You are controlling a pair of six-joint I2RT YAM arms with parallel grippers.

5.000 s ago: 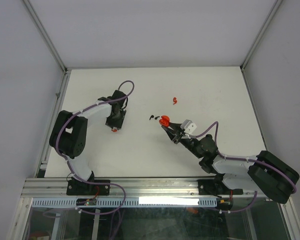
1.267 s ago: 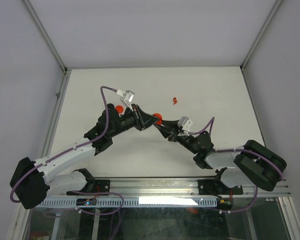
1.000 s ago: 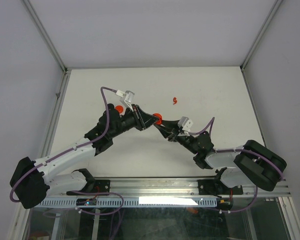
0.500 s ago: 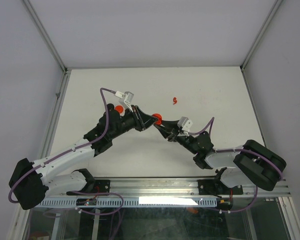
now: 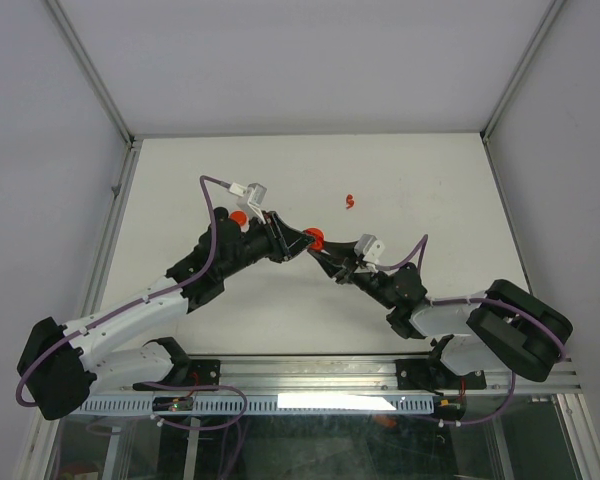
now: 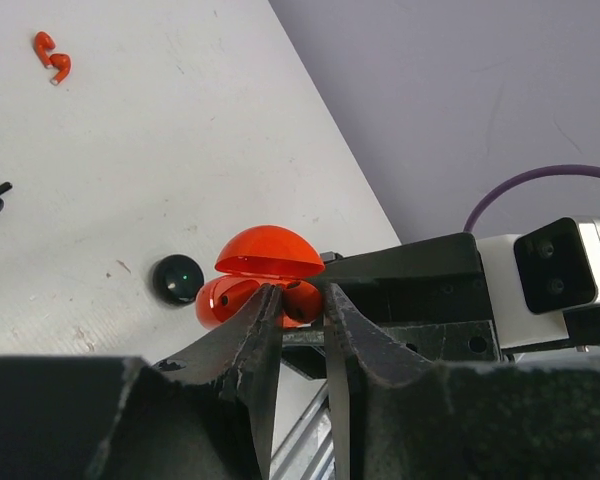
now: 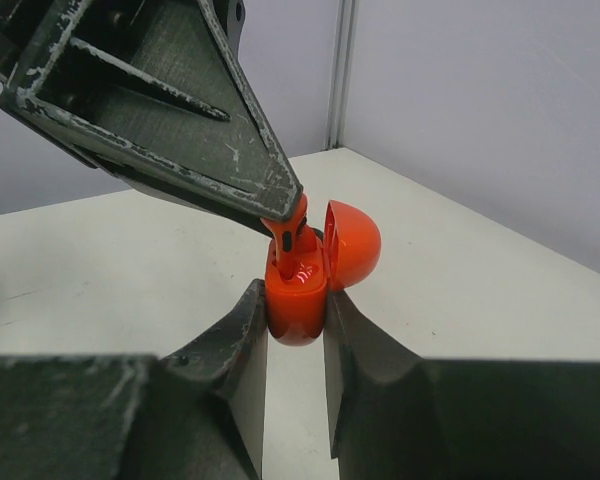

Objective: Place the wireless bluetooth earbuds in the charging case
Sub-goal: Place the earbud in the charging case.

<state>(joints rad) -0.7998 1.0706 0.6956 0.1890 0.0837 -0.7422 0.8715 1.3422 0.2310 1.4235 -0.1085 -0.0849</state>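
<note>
It is bright in here, with soft, even light that seems to come from above. The white table [image 5: 410, 180] looks pale, and the arms drop only faint grey shadows on it. Up close, the red case [image 7: 296, 302] has small white shiny spots, and it and the red earbud [image 7: 293, 240] look sharp. The dark fingers [image 7: 230, 390] nearest the lens are a little fuzzy.
</note>
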